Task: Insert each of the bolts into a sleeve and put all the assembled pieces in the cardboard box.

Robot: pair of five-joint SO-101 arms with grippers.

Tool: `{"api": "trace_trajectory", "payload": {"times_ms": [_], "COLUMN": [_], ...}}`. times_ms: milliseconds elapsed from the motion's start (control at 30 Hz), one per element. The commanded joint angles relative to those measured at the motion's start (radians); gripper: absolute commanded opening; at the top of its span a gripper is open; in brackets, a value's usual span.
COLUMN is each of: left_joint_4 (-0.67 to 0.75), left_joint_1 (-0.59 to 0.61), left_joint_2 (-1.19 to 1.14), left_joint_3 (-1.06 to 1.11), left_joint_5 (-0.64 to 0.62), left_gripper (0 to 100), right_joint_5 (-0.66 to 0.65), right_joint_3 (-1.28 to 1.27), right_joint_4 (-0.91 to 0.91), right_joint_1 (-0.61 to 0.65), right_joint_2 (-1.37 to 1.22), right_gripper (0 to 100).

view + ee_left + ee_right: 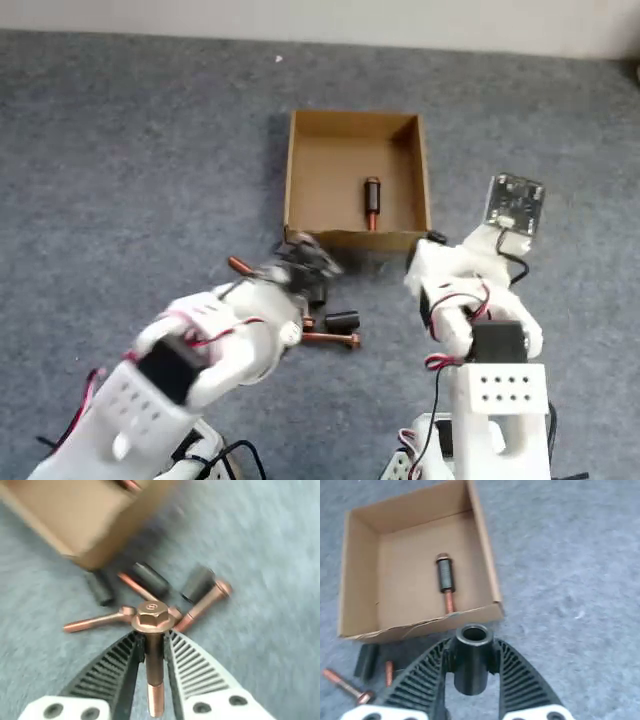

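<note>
My left gripper (153,636) is shut on a copper bolt (154,670), whose hex head (152,616) points away from the wrist. It hovers over loose bolts (95,623) and black sleeves (150,580) on the carpet, just in front of the cardboard box (75,520). My right gripper (472,647) is shut on an upright black sleeve (472,665), its bore facing up, near the box's front right corner (497,607). One assembled bolt and sleeve (372,203) lies inside the box (300,170). In the high view the left gripper (300,264) and the right gripper (432,243) flank the box's front wall.
On the grey carpet in front of the box lie a sleeve (342,321), a bolt (332,340) and another bolt (240,266). A small circuit board (514,203) stands to the right of the box. Open carpet spreads left and right of the box.
</note>
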State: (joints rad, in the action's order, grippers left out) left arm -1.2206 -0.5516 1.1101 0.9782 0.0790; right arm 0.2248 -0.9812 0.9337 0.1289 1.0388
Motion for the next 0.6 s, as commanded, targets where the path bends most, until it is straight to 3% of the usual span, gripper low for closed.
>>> {"api": "trace_trajectory", "payload": {"times_ms": [0, 167, 300, 567], "left_joint_4": [0.057, 0.16, 0.255, 0.45], "left_joint_1": [0.058, 0.061, 0.064, 0.243], "left_joint_2": [0.194, 0.378, 0.532, 0.719], "left_joint_3": [0.031, 0.133, 0.242, 0.45], "left_joint_5": [-0.153, -0.196, -0.198, -0.199], "left_gripper": [0, 0, 0, 0], "right_joint_5": [0.021, 0.203, 0.173, 0.106], "right_joint_3": [-0.042, -0.059, -0.065, -0.257], "right_joint_4": [-0.004, -0.004, -0.045, -0.257], "right_joint_1": [0.116, 0.243, 0.277, 0.277], "right_joint_2": [0.035, 0.036, 0.038, 0.173], "right_gripper": [0.5, 0.5, 0.5, 0.5]}}
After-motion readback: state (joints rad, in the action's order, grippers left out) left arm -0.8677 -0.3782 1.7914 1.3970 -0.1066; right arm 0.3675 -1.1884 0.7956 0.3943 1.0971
